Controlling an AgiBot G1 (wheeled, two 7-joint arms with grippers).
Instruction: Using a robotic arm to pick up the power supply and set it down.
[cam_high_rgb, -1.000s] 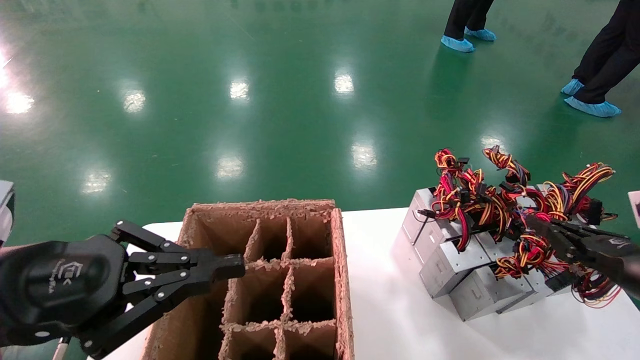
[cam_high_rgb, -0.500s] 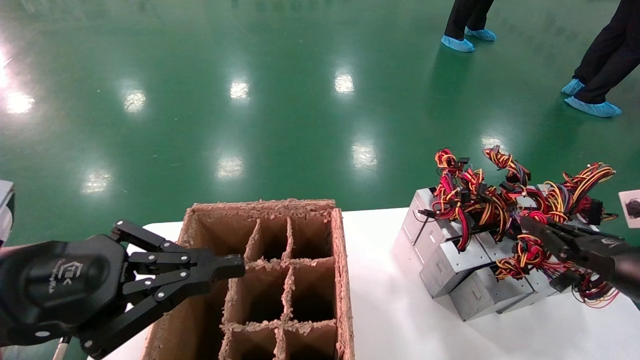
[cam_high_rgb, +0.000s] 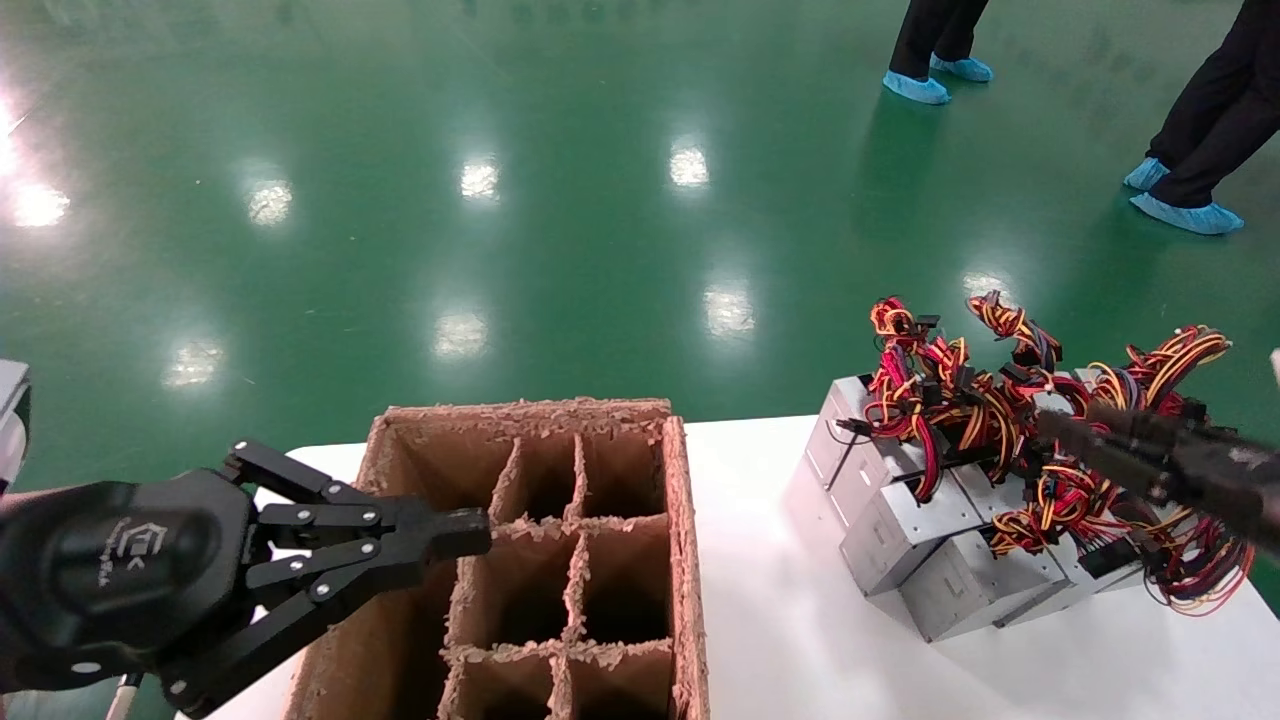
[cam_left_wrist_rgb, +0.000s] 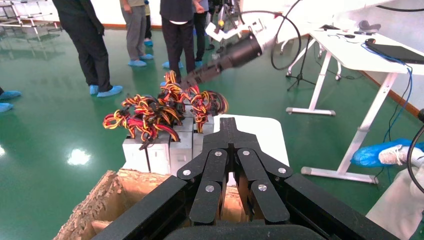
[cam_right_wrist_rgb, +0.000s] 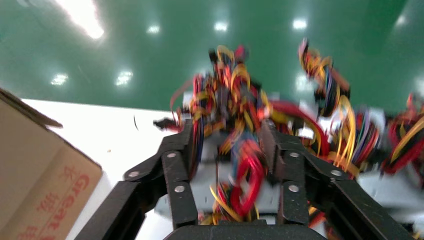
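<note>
Several silver-grey power supply boxes (cam_high_rgb: 900, 530) stand packed together on the right of the white table, their red, yellow and black wires (cam_high_rgb: 950, 400) bunched on top. My right gripper (cam_high_rgb: 1045, 428) reaches in from the right edge into those wires. In the right wrist view it (cam_right_wrist_rgb: 226, 127) is open, its fingers either side of a wire bundle (cam_right_wrist_rgb: 245, 175) over a power supply (cam_right_wrist_rgb: 200, 185). My left gripper (cam_high_rgb: 470, 530) is shut and parked over the cardboard box's left side. The left wrist view shows it (cam_left_wrist_rgb: 228, 125) pointing toward the power supplies (cam_left_wrist_rgb: 160, 150).
A brown cardboard box (cam_high_rgb: 680, 520) with divider cells takes up the table's left half. Bare white tabletop (cam_high_rgb: 780, 620) lies between it and the power supplies. People in blue shoe covers (cam_high_rgb: 915, 88) stand on the green floor behind.
My right gripper has risen slightly and levelled out among the wires, and the wires near it have shifted. The left gripper has not moved.
</note>
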